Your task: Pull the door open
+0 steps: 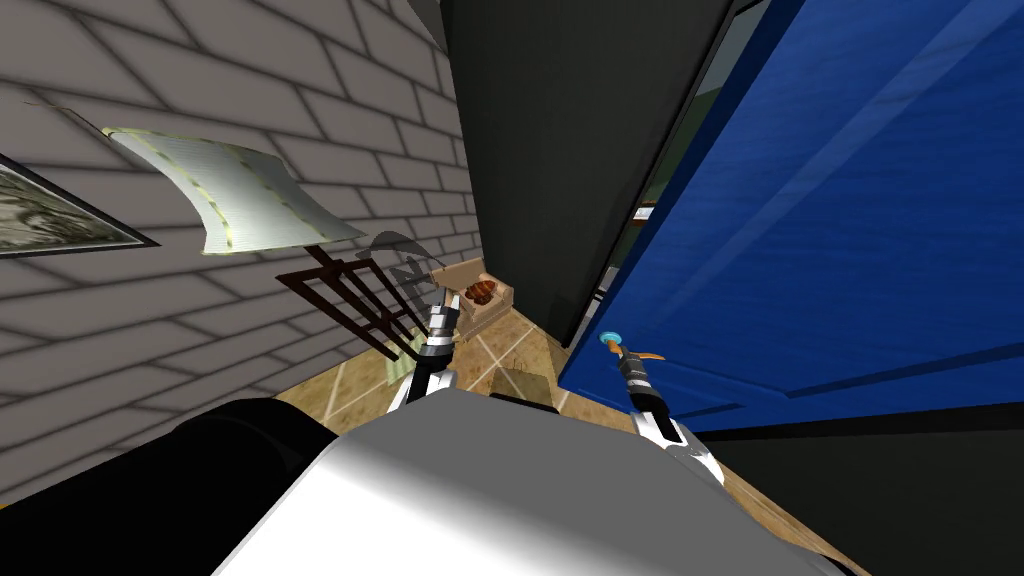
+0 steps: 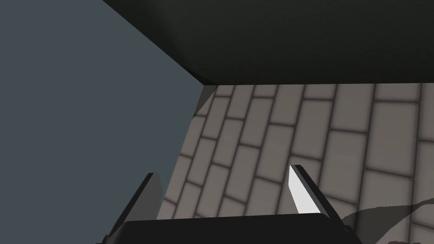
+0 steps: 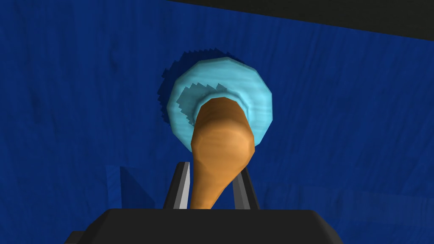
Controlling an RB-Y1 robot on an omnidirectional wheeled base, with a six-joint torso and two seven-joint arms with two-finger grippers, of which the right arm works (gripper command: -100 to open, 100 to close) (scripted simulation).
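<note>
Right gripper (image 3: 212, 168) jaws clamp orange handle (image 3: 220, 140) on blue door (image 3: 339, 127)

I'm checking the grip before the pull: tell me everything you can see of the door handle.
The handle is a smooth orange lever, bulging near its base, that springs from a round light blue plate on the blue door. It points toward the right gripper, whose jaws press its narrow end from both sides.

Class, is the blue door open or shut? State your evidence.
Partly open: the head view shows a gap between the blue door and the dark wall; the right gripper is shut on its orange handle.
</note>
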